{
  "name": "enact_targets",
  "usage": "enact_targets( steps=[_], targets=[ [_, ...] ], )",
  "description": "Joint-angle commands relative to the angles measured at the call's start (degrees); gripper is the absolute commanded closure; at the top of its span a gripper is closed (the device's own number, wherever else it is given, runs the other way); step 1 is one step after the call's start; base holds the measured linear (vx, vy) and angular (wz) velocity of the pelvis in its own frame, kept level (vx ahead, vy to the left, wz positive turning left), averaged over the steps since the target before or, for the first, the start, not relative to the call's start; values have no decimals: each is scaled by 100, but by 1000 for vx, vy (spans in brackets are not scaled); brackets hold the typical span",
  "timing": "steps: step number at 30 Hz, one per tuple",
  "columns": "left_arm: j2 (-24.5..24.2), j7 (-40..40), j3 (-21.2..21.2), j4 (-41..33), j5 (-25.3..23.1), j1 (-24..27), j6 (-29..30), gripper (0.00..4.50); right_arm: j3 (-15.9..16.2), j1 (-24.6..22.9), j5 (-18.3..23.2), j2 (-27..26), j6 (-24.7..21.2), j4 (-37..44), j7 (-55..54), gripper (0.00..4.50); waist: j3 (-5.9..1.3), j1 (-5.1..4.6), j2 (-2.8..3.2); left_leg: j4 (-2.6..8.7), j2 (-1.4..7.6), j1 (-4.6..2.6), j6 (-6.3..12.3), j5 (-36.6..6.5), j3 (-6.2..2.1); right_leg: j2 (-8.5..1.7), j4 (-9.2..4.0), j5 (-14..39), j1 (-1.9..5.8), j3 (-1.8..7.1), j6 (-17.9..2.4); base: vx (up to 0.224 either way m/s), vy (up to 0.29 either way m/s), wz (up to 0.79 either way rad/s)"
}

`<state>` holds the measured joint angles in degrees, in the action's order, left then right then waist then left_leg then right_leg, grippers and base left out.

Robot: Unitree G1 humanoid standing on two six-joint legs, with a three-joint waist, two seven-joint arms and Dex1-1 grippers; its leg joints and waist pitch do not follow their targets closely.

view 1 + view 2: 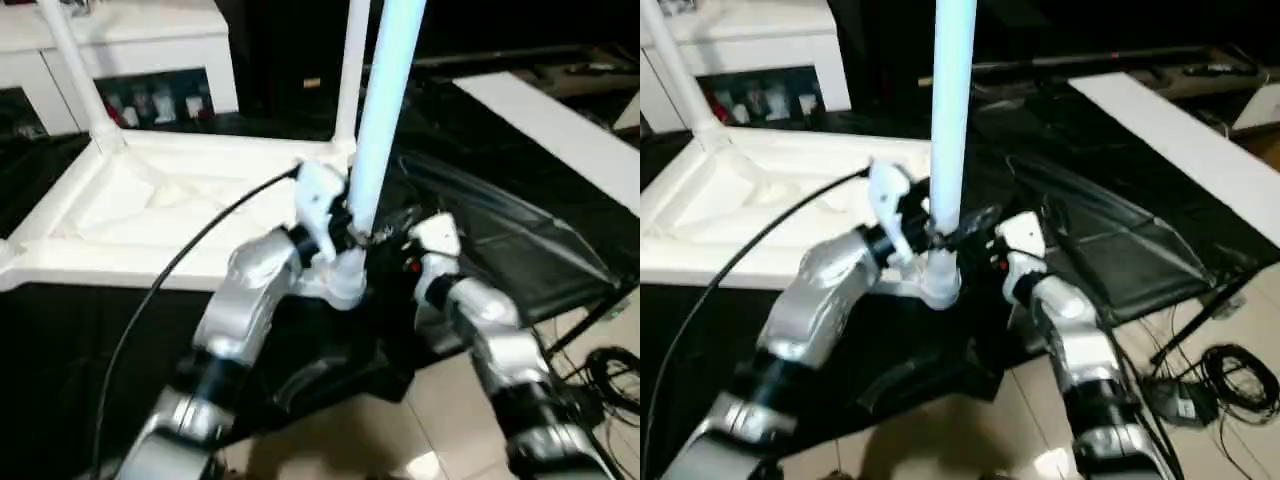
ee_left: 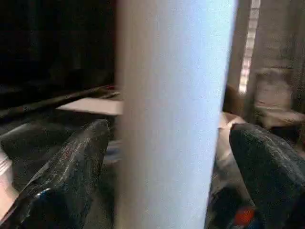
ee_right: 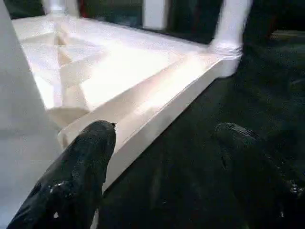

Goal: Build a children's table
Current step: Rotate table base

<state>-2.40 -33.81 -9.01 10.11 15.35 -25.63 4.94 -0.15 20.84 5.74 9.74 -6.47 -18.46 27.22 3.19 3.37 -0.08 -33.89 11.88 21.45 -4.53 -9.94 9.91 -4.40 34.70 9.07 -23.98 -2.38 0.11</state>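
The white tabletop (image 1: 150,215) lies upside down on a black cloth, ribbed underside up. Two white legs stand in its far corners, one on the left (image 1: 75,70) and one on the right (image 1: 350,70). Another leg (image 1: 385,100) stands upright in the near right corner socket (image 1: 345,285). My left gripper (image 2: 171,129) is open, its fingers (image 2: 71,176) straddling this leg low down, with a gap on one side. My right gripper (image 3: 164,131) is open just right of the leg's base, with nothing between its fingers (image 3: 81,176), facing the tabletop's rim (image 3: 157,114).
A white cabinet with glass doors (image 1: 130,60) stands behind the tabletop. A white panel (image 1: 560,120) lies at the far right. The black cloth (image 1: 500,240) is wrinkled to the right. Cables (image 1: 610,370) lie on the tiled floor. A black cable (image 1: 170,270) runs over my left arm.
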Motion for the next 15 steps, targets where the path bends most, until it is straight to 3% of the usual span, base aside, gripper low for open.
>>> enact_targets(
  steps=[1,2,4,7,8,9,10,11,12,13,14,15],
  targets=[
    [-75,303,40,-394,-94,317,216,3,-184,-213,-137,106,-262,531,-321,82,-382,16,4,406,80,-38,114,-1488,23,-202,-420,1345,336,165,-1078,0,0,0],
    [-58,552,200,-763,-117,783,107,3,-253,-532,-233,167,-451,1070,-482,82,-374,9,-1,414,74,-32,94,-1524,22,-193,-447,1514,329,165,-956,0,0,0],
    [-50,655,303,-906,-162,997,40,3,-284,-687,-341,187,-480,1292,-564,82,-360,4,-6,428,71,-31,53,-1653,21,-189,-485,1817,300,164,-792,0,0,0],
    [-12,1235,677,-1171,-591,1520,-219,3,-350,-1055,-596,190,-445,1776,-779,82,-308,-58,25,454,51,-54,-55,-2229,-2,-172,-599,2756,219,134,-428,0,0,0],
    [-10,1401,766,-1222,-698,1614,-195,3,-331,-1127,-556,205,-466,1860,-716,82,-283,-95,21,447,27,-65,-71,-2417,-12,-165,-657,3175,191,109,-224,0,0,0],
    [-27,1559,871,-1322,-724,1715,-128,3,-311,-1195,-537,218,-585,1981,-757,82,-295,-111,19,439,17,-80,-76,-2479,-18,-165,-681,3343,179,96,-142,0,0,0],
    [-35,1645,922,-1372,-734,1769,-96,3,-306,-1232,-524,224,-650,2039,-788,82,-283,-167,29,455,25,-99,-163,-2572,-69,-78,-717,3432,159,22,-7,0,0,0],
    [-40,1689,944,-1402,-751,1801,-73,3,-303,-1250,-506,226,-680,2062,-790,82,-277,-253,87,504,100,-174,-253,-2785,-159,75,-751,3113,141,-104,-25,0,0,0],
    [-116,1970,1034,-1650,-946,2060,66,3,-258,-1370,-434,211,-866,2224,-827,82,-231,-315,97,849,139,363,5,-3134,-535,-26,-436,2550,553,-392,-240,-89,-10,3],
    [-127,1999,1040,-1679,-969,2089,77,3,-251,-1384,-433,209,-885,2243,-837,82,-312,-235,260,910,322,118,5,-3496,-781,31,-331,2079,491,-390,-391,-31,-45,34],
    [-162,2206,1061,-1833,-1121,2246,180,3,-239,-1456,-413,171,-983,2341,-907,82,-252,-452,292,1065,606,58,246,-3712,-1245,14,13,1254,405,-371,-880,-31,-45,34],
    [-121,2491,1069,-2031,-1261,2421,293,3,-302,-1538,-392,79,-1122,2487,-1098,82,-221,-458,331,1128,642,27,357,-3783,-1372,42,132,1219,383,-369,-1081,41,-99,59]
  ],
)
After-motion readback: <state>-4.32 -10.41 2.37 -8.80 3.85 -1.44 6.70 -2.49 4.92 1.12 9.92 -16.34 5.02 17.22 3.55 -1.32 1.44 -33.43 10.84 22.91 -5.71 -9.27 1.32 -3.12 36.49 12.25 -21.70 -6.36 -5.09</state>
